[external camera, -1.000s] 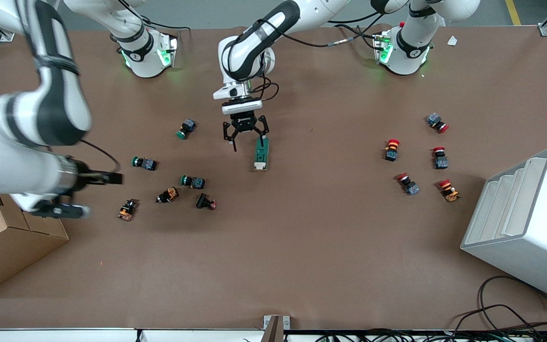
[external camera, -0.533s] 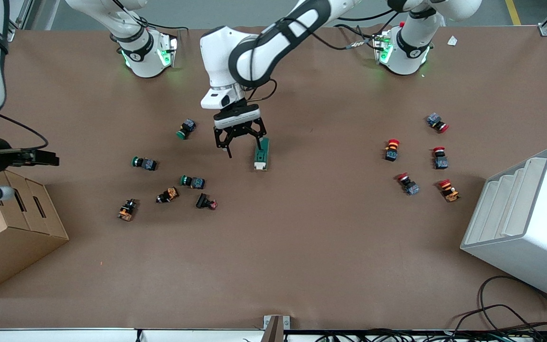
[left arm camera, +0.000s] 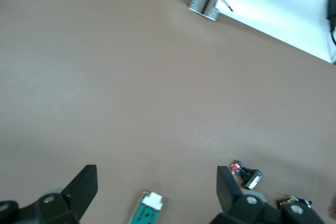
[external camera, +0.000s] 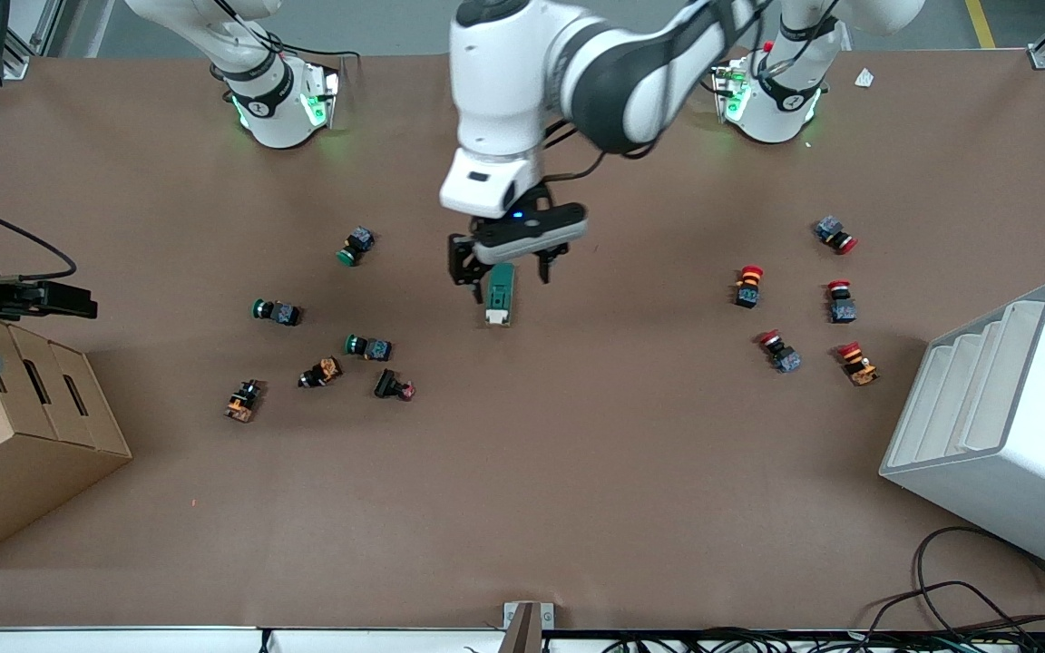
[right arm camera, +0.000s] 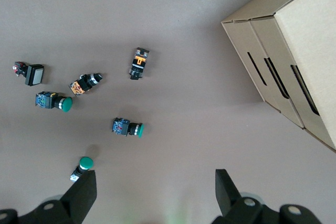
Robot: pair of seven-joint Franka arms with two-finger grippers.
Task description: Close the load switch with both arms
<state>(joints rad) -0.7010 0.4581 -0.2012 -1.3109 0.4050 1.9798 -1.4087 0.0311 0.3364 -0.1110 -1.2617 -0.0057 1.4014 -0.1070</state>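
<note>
The load switch (external camera: 498,296) is a dark-green block with a white lever end, lying flat mid-table with the lever toward the front camera. My left gripper (external camera: 502,268) hangs open well above it, not touching. In the left wrist view the switch (left arm camera: 147,212) shows between the open fingers (left arm camera: 84,186), white lever up. My right gripper (external camera: 76,300) is open and empty above the table edge beside the cardboard box at the right arm's end. It shows open in the right wrist view (right arm camera: 155,188).
Green-capped and orange push buttons (external camera: 368,346) lie scattered toward the right arm's end, also in the right wrist view (right arm camera: 127,127). Red-capped buttons (external camera: 748,285) lie toward the left arm's end. A white rack (external camera: 1003,417) and a cardboard box (external camera: 14,435) stand at the table's ends.
My left gripper has turned and risen up and away from the switch. My right arm has drawn back from the buttons toward the cardboard box.
</note>
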